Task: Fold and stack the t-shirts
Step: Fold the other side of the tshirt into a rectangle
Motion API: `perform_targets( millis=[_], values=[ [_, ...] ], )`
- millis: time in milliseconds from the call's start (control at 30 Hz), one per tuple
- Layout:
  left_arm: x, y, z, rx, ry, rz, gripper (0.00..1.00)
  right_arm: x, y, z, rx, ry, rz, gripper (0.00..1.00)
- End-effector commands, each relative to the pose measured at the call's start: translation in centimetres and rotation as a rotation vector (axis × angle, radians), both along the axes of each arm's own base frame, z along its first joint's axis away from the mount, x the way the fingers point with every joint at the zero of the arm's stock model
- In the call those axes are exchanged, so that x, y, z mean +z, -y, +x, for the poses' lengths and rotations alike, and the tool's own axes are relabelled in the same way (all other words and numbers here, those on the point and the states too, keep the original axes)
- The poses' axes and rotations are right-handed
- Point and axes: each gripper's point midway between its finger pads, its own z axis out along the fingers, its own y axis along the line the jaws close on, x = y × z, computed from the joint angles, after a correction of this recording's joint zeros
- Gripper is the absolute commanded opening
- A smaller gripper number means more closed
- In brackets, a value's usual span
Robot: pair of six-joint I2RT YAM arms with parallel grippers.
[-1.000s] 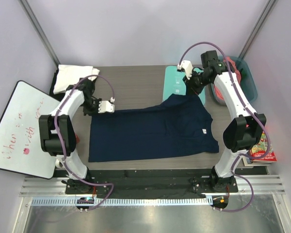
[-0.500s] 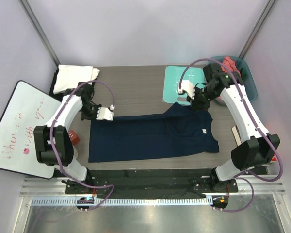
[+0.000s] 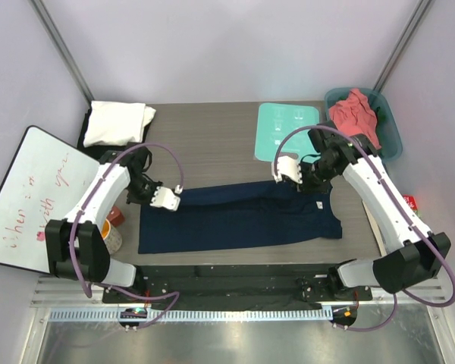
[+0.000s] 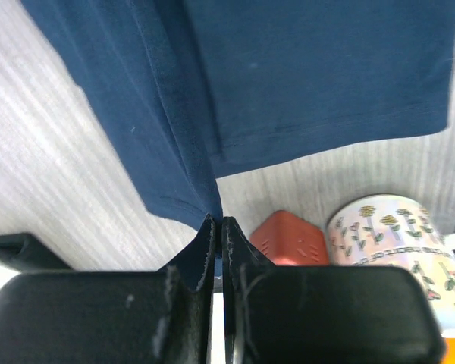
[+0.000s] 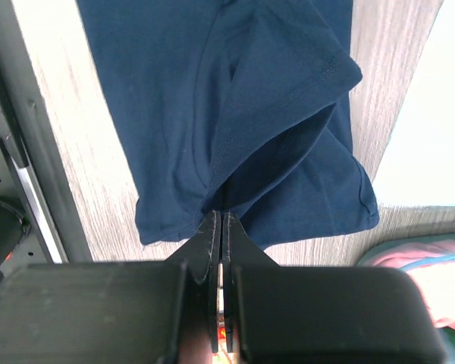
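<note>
Top view: navy t-shirt (image 3: 239, 216) spread sideways on the table (image 3: 205, 136), running from nine to three o'clock in the six o'clock half. The left gripper (image 3: 169, 199) is at its ten o'clock corner and the right gripper (image 3: 284, 168) at its one o'clock edge. White t-shirt (image 3: 120, 121) lies folded at the ten o'clock corner of the table on a dark item that cannot be identified. Salmon t-shirt (image 3: 355, 112) sits crumpled in the teal tub (image 3: 390, 133) at two o'clock, with the mint board (image 3: 284, 129) bare at one o'clock. Left wrist view: jaws pressed together on a corner of navy cloth, which hangs in a doubled pleat above the flat layer; floral mug (image 4: 387, 231) and red object (image 4: 288, 239) at five o'clock. Right wrist view: jaws clamped on a gathered sleeve or side edge, with navy fabric draping from the pinch. Status, as a judgement: one shirt appears finished, and the navy one is in its first lengthwise fold, far edge lifted and not yet laid. Remaining are the later folds of this one, placing it on the white pile, then the salmon shirt.
</note>
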Motion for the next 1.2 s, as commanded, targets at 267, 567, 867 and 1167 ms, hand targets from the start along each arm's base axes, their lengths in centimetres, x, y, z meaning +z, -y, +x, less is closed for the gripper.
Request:
perform_targets(
  millis=[267, 567, 867, 1167],
  values=[
    [-0.5, 0.0, -3.1, -0.074, -0.051, 0.058, 0.0, -2.3, 1.7, -7.0, 0.101, -0.171, -0.109, 0.01],
    [-1.6, -0.6, -4.1, -0.097, -0.087, 0.097, 0.0, -3.3, 1.7, -8.3, 0.159, -0.186, -0.141, 0.01],
    [-2.1, -1.4, -4.0, -0.105, -0.085, 0.147, 0.73, -4.5, 1.5, -10.7, 0.284, -0.182, -0.187, 0.41],
    [-0.8, -0.5, 2.2, 0.021, 0.077, 0.123, 0.8, -5.2, 0.1, -7.3, 0.207, -0.059, -0.16, 0.44]
  ],
)
